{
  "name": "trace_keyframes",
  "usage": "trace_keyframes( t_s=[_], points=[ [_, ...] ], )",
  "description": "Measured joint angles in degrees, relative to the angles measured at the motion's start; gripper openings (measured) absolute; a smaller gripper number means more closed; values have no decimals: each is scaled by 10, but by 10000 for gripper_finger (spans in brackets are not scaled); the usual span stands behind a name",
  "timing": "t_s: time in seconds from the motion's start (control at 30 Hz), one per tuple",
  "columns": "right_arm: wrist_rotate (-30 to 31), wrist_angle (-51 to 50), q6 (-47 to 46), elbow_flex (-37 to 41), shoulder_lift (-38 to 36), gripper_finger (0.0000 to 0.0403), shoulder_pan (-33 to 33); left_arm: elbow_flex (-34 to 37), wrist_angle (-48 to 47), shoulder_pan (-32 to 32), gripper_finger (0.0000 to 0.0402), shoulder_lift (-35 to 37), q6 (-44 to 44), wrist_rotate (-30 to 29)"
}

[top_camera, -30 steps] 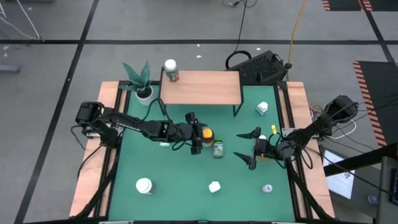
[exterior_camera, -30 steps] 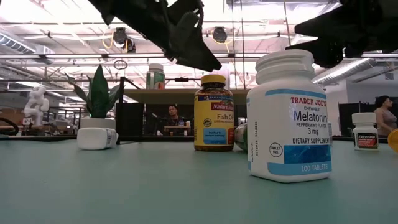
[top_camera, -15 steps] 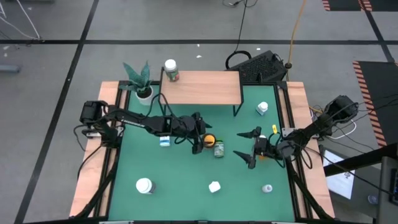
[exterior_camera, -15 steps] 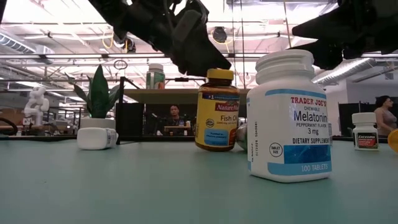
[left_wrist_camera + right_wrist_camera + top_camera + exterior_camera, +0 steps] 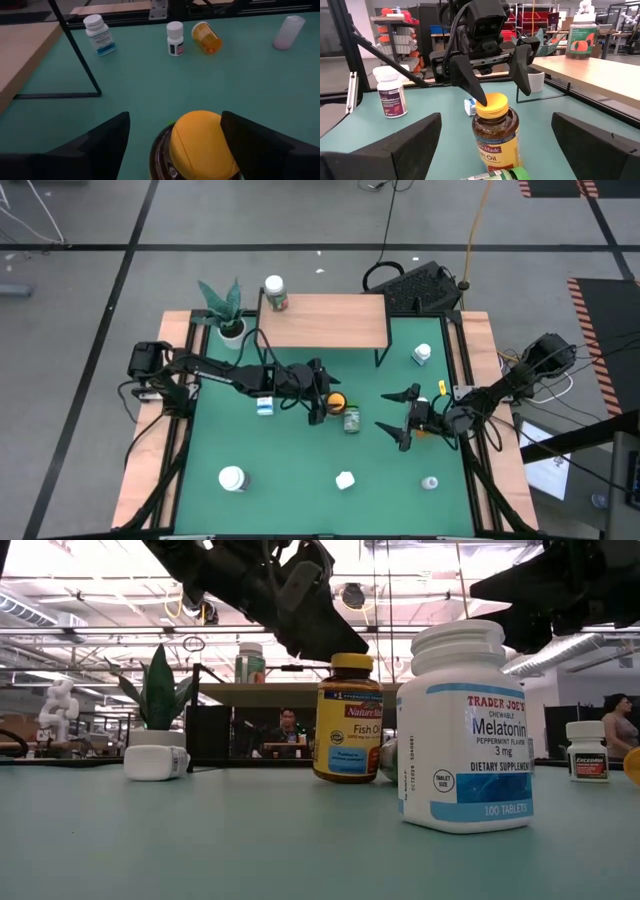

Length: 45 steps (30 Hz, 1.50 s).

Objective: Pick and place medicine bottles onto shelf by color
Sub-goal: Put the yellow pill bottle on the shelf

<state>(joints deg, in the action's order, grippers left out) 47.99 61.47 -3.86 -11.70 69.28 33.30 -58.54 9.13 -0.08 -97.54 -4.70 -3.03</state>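
Near the middle of the high view, the left pincer [image 5: 318, 402] hangs just over the amber fish-oil bottle [image 5: 335, 401], which stands tipped a little on the green table [image 5: 300, 470]. From the left wrist, the yellow cap [image 5: 202, 142] sits up against the right-hand one of the two dark fingers [image 5: 100, 142], which stand wide apart (no grip yet, as far as these views show). The bottle thus lies ahead of and slightly below that pincer, so the coming move looks like a short descent and a squeeze around the cap or shoulder. A green-capped bottle [image 5: 351, 421] lies just beside the amber one, toward the lower right, close enough that a finger could nudge it.

The right pincer [image 5: 403, 420] waits at centre right of the frame, fully spread and empty, farther from the amber bottle than the left.

The shelf [image 5: 325, 320] stands at upper centre, with one green-labelled bottle [image 5: 274, 292] already at its upper-left corner and the rest of the board bare. Other bottles are scattered well apart: a large white melatonin bottle [image 5: 465, 725], a white one [image 5: 422, 354] right of the shelf, a small white one lying on its side, a potted plant [image 5: 226, 308]. People show in the room behind.
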Motion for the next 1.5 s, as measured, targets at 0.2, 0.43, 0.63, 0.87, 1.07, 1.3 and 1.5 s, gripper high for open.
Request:
trace_keyframes(
  t_s=[0.2,0.43,0.63,0.87,1.07,1.3,1.5],
  points=[
    [0,0,-2,0,0,375,0,2,-9,0,335,20,-19,-1],
    [0,1,-4,0,0,375,0,2,-19,2,350,50,-29,0],
    [2,0,-6,0,0,375,0,2,-33,2,351,31,-38,2],
    [2,0,-10,0,0,375,-5,2,-39,3,351,25,-43,4],
    [0,0,-15,0,0,375,-10,2,-31,12,351,22,-42,6],
    [0,-2,-19,0,0,375,-10,0,-9,16,351,-8,-28,6],
    [0,-10,-21,0,0,375,-11,1,4,16,337,-8,-29,7]
  ],
)
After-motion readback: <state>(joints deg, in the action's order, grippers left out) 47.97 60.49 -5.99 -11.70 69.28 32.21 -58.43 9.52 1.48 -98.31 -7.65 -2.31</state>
